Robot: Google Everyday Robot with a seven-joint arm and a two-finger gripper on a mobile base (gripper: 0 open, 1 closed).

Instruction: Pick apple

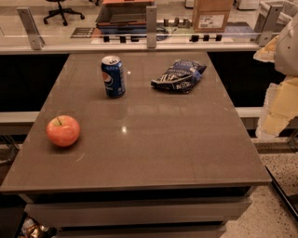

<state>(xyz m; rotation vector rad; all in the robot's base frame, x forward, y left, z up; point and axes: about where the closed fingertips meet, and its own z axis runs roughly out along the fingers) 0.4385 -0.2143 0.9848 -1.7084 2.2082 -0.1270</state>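
Grey-brown tabletop (163, 148) before a glass-railed ledge, with an office chair (63, 10) and a cardboard box (212, 14) beyond. Outside the tabletop's right edge, level with its far half, a pale blurred part of the robot is taken to be the arm carrying the tool (281, 93). The tool is open; it touches nothing on the tabletop. Nearest to it, a crumpled blue snack bag (178, 76) lies by the far right corner. Further out, a blue soda can (113, 76) stands upright near the far edge, left of centre. The apple (63, 130) sits alone by the left edge, toward the near left corner, stem up. By this layout the apple lies diagonally across the tabletop from the tool, so the reach should run leftward and nearward, in front of bag and can. Being round, the apple offers no preferred grasp axis.
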